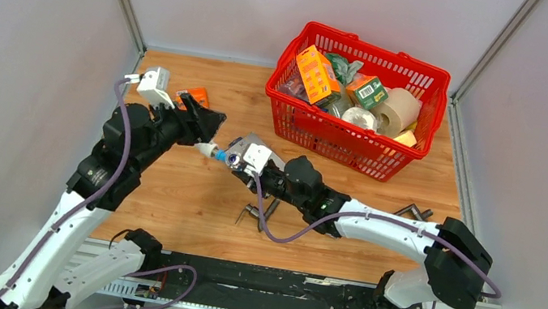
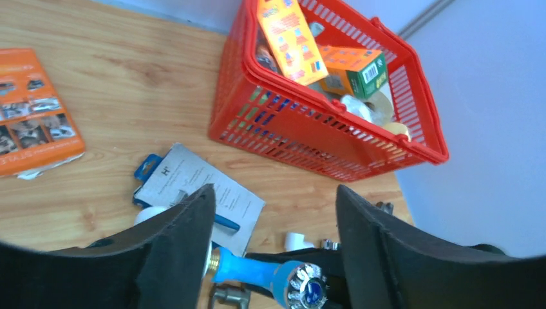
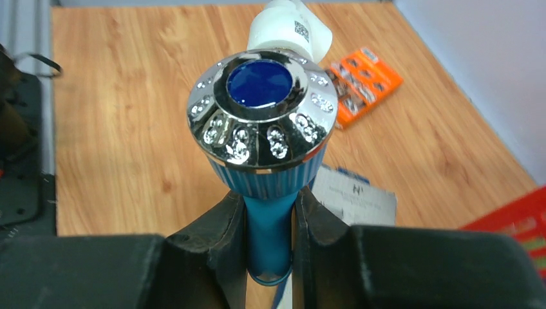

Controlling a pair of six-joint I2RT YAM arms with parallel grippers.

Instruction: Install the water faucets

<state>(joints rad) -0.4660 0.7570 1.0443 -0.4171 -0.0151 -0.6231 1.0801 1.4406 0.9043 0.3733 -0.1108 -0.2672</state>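
Grey walls [image 1: 25, 43] enclose the wooden table [image 1: 181, 202] (blue faucet [image 1: 218, 155] above).

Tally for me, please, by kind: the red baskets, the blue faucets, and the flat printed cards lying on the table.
Red basket: 1
Blue faucet: 1
Flat printed cards: 2, the orange card and the grey card
Total: 4

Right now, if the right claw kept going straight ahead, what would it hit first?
Probably the left claw: the right claw aims its light-blue plastic faucet there, though depth is unclear.
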